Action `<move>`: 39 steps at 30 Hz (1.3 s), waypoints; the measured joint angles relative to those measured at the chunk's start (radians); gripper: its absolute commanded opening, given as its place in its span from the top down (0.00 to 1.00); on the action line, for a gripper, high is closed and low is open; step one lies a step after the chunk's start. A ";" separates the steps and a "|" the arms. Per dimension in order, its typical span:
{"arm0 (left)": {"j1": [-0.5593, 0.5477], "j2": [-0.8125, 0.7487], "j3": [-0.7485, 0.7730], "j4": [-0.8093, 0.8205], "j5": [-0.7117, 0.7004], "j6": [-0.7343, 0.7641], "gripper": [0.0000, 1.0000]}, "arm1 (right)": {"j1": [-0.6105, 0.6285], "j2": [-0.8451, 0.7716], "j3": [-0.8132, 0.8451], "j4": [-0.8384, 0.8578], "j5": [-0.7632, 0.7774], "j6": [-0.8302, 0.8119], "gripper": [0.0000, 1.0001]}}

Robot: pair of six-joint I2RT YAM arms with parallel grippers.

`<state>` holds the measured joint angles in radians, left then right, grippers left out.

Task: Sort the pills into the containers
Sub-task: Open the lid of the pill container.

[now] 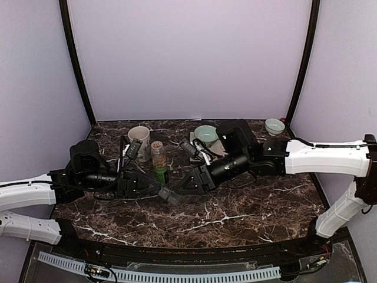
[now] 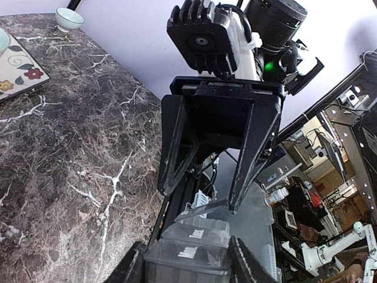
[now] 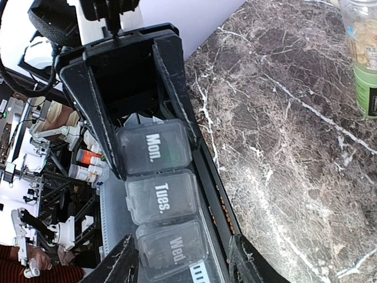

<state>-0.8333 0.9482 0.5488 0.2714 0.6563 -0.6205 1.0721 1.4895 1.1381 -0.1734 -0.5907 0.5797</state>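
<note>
Marble table (image 3: 294, 147) at three o'clock in my right wrist view, my left gripper (image 3: 154, 156) clamps the containers (image 3: 162, 197) by the Mon. end, so I would close my right gripper (image 3: 182, 253), jaws apart around Wed. at six, squarely and gently.

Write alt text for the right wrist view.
A grey pill organizer with lids marked Mon., Tues. and Wed. is gripped at its Mon. end by the fingers of the left gripper, while the fingers of the right gripper flank the Wed. end. Beside it: a dark marble table and a green-labelled bottle.
</note>
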 measured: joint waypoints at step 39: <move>0.000 0.042 0.006 -0.005 -0.007 0.023 1.00 | 0.069 0.031 0.102 -0.229 0.166 -0.133 0.58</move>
<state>-0.8333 0.9901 0.5549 0.2661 0.6491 -0.5976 1.1412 1.5208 1.2400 -0.4019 -0.4248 0.4465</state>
